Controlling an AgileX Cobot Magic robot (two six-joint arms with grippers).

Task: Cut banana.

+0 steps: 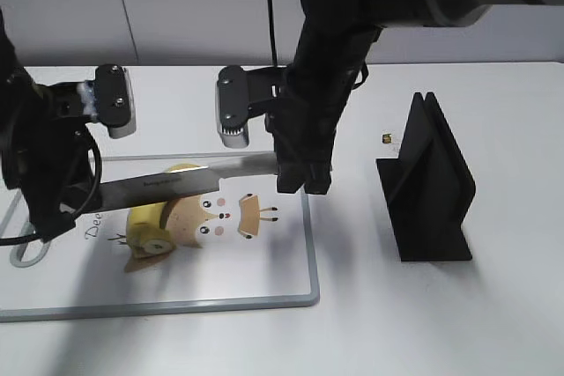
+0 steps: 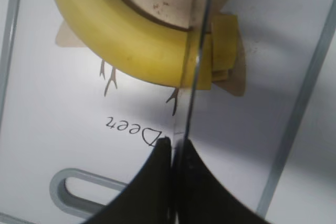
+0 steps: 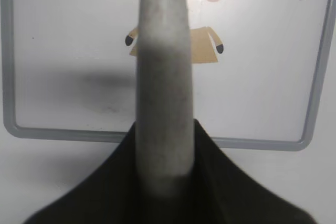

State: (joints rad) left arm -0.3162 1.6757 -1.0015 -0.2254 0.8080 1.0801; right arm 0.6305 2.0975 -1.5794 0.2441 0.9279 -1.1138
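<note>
the left hand pinches the knife tip, the right hand is clamped on its handle. banana lies on the board under the blade; press both ends down evenly.

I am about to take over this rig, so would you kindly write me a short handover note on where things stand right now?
Right gripper: shut on the knife handle.
Left gripper: shut on the blade's tip end, so both arms hold the knife level.
The banana lies on the cutting board, on its cartoon print, under the blade. In the left wrist view the edge crosses the banana near its cut end.
Done: knife positioned over the banana.
Left: press through; whether the blade has entered yet is unclear.
</note>
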